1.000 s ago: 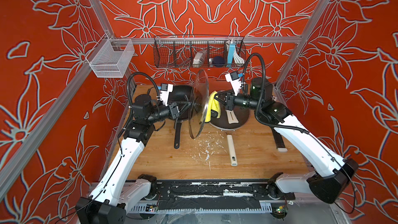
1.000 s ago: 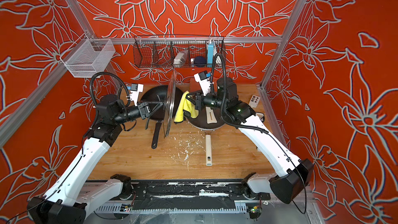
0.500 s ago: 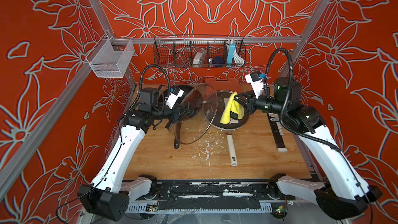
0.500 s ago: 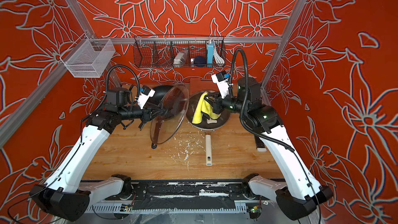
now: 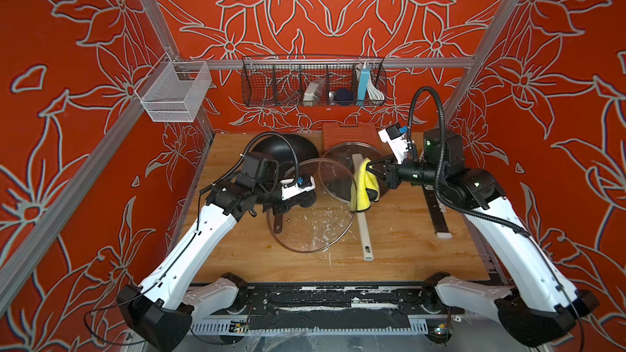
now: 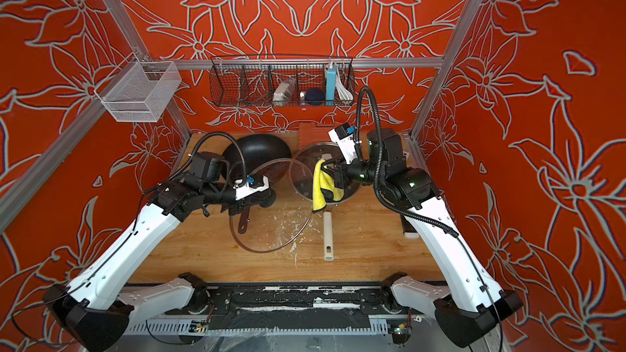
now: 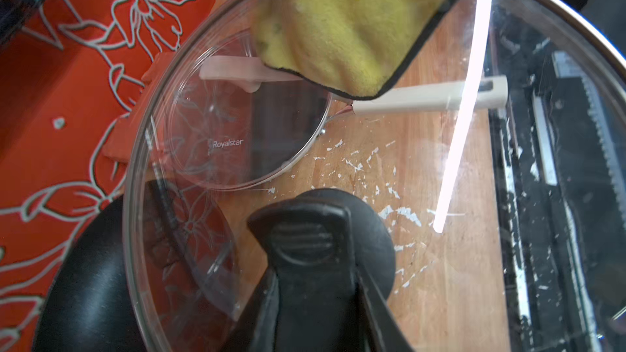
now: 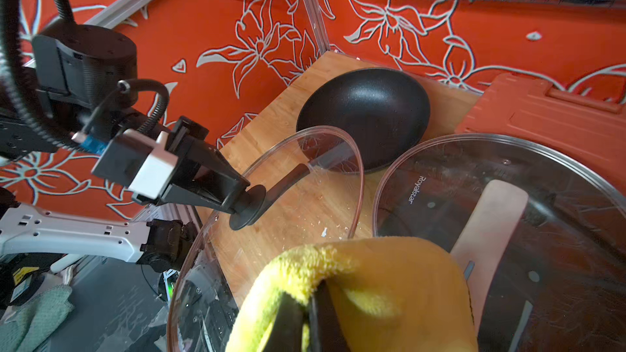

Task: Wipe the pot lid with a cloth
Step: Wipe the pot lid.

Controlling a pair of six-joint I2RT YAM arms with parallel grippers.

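2 arms reach in above the wooden surface (image 5: pixel 399 231). Left of centre, the glass pot lid (image 5: pixel 315 228) is held tilted in the air, with the left gripper (image 8: pixel 233 201) partly closed on its black knob (image 8: pixel 249 206). Just right of it, the yellow cloth (image 5: pixel 363 187) hangs at the lid's right rim, pinched in the closed right gripper (image 5: pixel 372 167). Whether cloth touches glass I cannot tell.

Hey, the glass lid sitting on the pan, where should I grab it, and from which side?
Likely best: the cream bar handle across the middle of the lid, from straight above, tool jaws across its narrow width. The lid lies flat on the pan, so that raised bar is the only part that sticks up.
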